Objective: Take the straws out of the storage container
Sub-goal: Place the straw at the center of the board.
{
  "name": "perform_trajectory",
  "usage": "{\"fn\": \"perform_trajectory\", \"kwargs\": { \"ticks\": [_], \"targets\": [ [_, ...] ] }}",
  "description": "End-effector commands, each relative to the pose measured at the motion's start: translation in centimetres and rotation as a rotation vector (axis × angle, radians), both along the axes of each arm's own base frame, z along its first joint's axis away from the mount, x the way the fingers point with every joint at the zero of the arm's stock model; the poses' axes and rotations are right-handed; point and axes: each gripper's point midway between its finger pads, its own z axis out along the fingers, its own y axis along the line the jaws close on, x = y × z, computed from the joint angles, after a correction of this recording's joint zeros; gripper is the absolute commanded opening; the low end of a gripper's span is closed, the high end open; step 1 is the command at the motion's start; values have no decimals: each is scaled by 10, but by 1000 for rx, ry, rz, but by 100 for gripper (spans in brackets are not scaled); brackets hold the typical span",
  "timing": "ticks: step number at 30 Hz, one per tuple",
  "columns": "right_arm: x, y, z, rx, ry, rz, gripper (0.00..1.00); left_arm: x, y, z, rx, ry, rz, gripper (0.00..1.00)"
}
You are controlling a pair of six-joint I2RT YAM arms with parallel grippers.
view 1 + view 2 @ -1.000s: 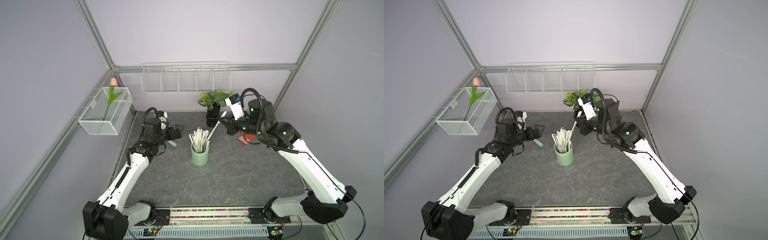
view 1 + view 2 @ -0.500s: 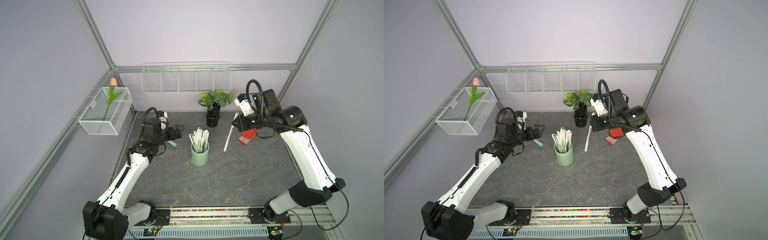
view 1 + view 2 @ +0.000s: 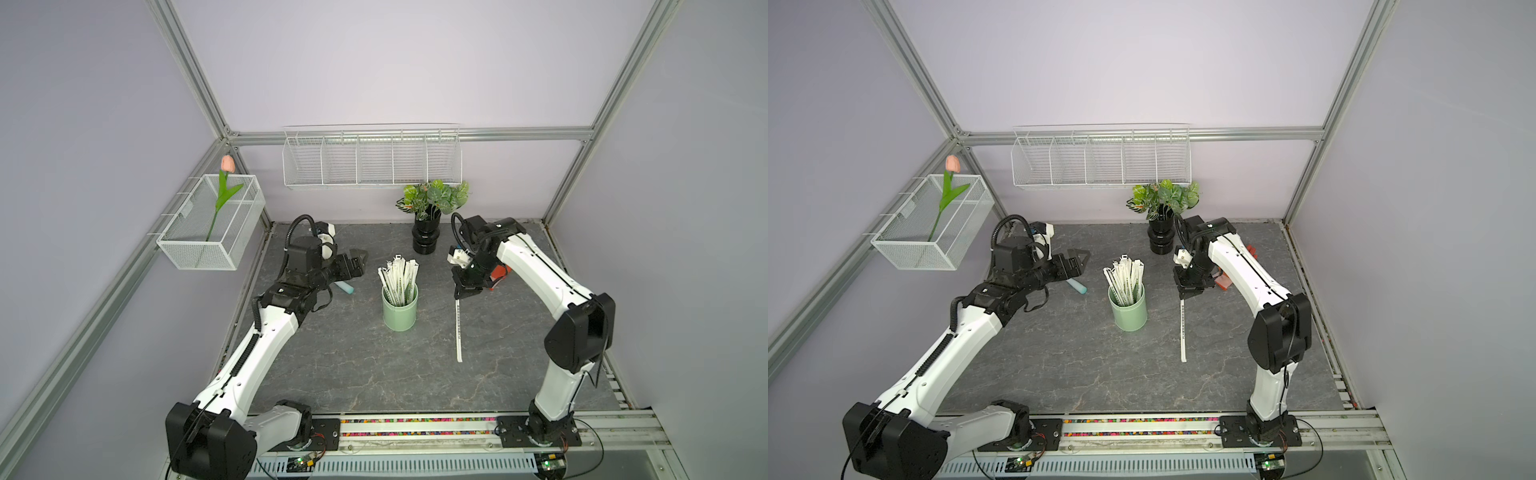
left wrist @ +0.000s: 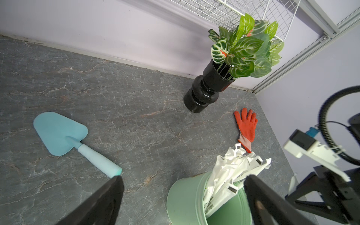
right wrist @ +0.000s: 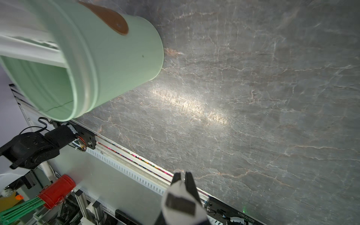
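We list, nearest first: one straw point(image 3: 458, 328), clenched in the right pincer point(image 3: 459, 296); green cup point(image 3: 400, 313) upright at the middle of the counter point(image 3: 374, 374), holding the other straws point(image 3: 398, 278); left pincer point(image 3: 361, 262), released, beside it; black vase point(image 3: 425, 239) at back.

Mint-green cup point(image 3: 399, 311): smooth cyl., upright, mid-table, top open. Straws point(image 3: 397, 278) in white paper wrappers w/ small dark print stand bunched inside, fanned, tops well above rim. A loose straw point(image 3: 458, 332) is out of it, to the cup's right, far end pinched in right gripper point(image 3: 458, 296), other end twd front edge.
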Motion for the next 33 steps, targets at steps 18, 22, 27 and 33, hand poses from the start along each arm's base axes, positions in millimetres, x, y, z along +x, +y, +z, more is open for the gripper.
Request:
{"fn": "perform_trajectory", "kwargs": {
  "ticks": [18, 22, 27, 33],
  "targets": [
    [32, -1, -98, -72, 201, -51, 10, 0, -3, -7, 10, 25, -18, 100],
    [34, 0, -107, -75, 217, -58, 13, 0, -3, -8, 10, 27, -19, 100],
    [36, -1, -116, -78, 223, -72, 16, 1, -3, -9, 10, 30, -19, 100],
    [36, -2, -122, -79, 225, -95, 16, 1, -4, -9, 10, 29, -21, 100]
  ]
}}
